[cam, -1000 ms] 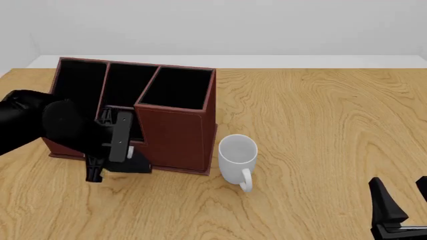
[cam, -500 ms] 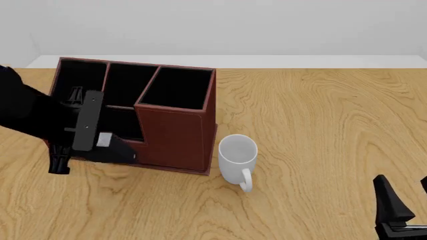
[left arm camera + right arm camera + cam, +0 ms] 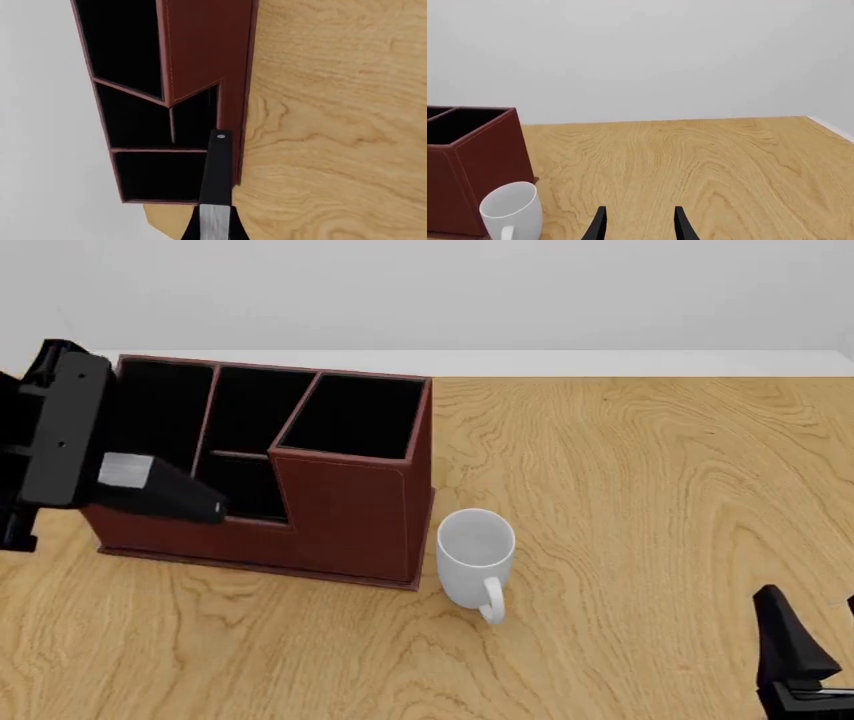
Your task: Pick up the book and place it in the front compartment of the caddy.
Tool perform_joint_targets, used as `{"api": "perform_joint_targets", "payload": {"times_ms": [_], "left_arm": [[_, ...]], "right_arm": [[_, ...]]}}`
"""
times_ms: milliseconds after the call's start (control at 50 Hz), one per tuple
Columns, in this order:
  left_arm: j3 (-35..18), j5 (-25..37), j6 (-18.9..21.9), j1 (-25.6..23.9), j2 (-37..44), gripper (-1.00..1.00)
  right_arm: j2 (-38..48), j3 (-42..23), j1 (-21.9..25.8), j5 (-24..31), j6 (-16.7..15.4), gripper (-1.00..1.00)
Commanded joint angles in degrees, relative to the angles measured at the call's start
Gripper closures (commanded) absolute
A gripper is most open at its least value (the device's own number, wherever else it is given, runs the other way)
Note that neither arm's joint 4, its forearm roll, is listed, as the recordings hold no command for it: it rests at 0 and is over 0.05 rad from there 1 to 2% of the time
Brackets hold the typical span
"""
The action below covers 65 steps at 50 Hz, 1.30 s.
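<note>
The small, thick black book (image 3: 171,490), a rectangular slab with a white-grey page edge on its narrow end, hangs clear of the table at the left front corner of the caddy. It is carried by the left gripper (image 3: 94,468). The two dark fingertips show on either side of the book's grey end in the left wrist view, and the slab sits in mid-air against the tool, so the grip is judged to be closed on it.

The book's long axis runs from the gripper rightward and slightly down. Its dark far end points at the low front compartment (image 3: 248,490), just across the caddy's short front wall. In the left wrist view the book (image 3: 217,175) appears edge-on as a narrow black strip with its grey end nearest the camera, and its tip lies over the caddy's open cells. The move ahead looks like a lift up and to the right, above the caddy.

The large reddish-brown rectangular caddy (image 3: 350,515) has a leather-like look, stitched edges and a matt black interior. It is divided into taller rear cells and a tall right-hand block.

A plain white glossy mug (image 3: 477,552) stands just beside the caddy's right corner on the light, wavy-grained wooden table (image 3: 641,490).

The right gripper (image 3: 807,660) is low at the near right, well apart from the caddy. Its two black pointed fingers (image 3: 598,224) are spread and hold nothing.
</note>
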Motion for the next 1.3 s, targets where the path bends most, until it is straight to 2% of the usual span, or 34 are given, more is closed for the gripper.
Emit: {"api": "perform_joint_targets", "payload": {"times_ms": [20,180,240,360,420,500,560,700,1060,1300], "left_arm": [[-5.0,0.7,4.8,0.9,-0.4,1.0],[-9.6,0.7,7.8,1.6,2.0,1.0],[-12.3,0.7,6.8,0.8,3.7,1.0],[-11.6,-1.2,8.2,0.5,4.7,1.0],[-11.1,-4.1,10.3,2.5,6.4,1.0],[-11.6,-5.8,10.8,3.2,8.3,1.0],[-13.3,-7.1,8.6,1.6,9.9,1.0],[-9.6,-11.8,11.5,3.0,10.8,1.0],[-9.6,-18.1,9.6,-0.2,15.5,1.0],[-11.6,-18.8,8.2,-2.5,17.4,1.0]], "right_arm": [[-0.1,-0.2,-0.2,0.1,0.7,-1.0],[-0.1,-0.2,-0.3,0.1,0.6,-1.0],[-0.1,-0.2,-0.3,0.1,0.5,-1.0],[-0.1,-0.3,-0.7,-0.2,0.3,-1.0],[-0.1,-0.3,-0.5,-0.1,0.4,-1.0],[0.0,-0.2,-0.5,0.0,0.2,-1.0],[0.0,-0.3,-0.6,0.0,0.2,-1.0],[0.0,-0.2,-0.6,0.0,0.1,-1.0],[0.0,-0.1,-0.7,-0.2,-0.4,-1.0],[0.1,0.0,-0.6,-0.3,-0.7,-1.0]]}}
